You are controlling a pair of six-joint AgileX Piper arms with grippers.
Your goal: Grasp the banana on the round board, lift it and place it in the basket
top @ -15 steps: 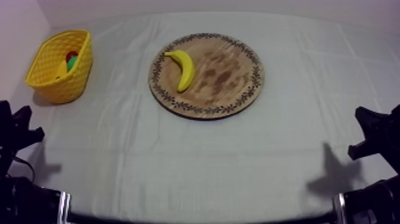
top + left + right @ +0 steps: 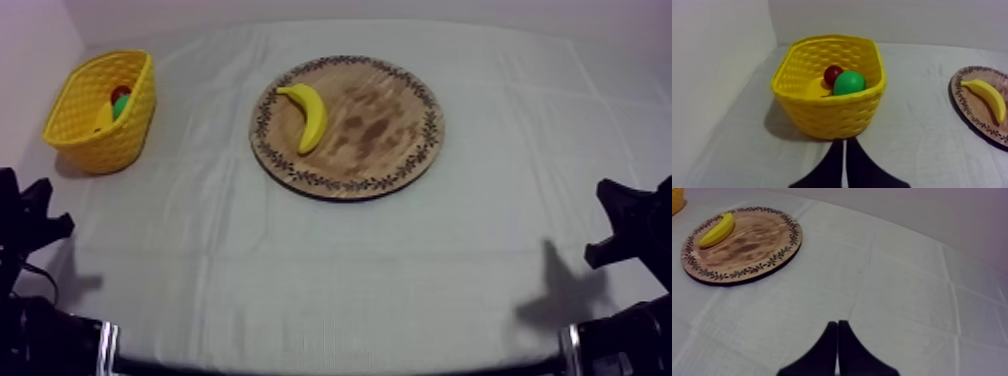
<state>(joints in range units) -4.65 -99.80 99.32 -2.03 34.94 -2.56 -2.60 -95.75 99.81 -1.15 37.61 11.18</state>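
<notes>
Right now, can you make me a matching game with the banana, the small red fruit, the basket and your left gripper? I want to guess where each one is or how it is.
Things:
1. banana
2. small red fruit
3. basket
4. left gripper

Places or states:
A. shut
B. on the cloth
C. on the board
D. in the basket

Pairs: 1-C, 2-D, 3-B, 4-A.
</notes>
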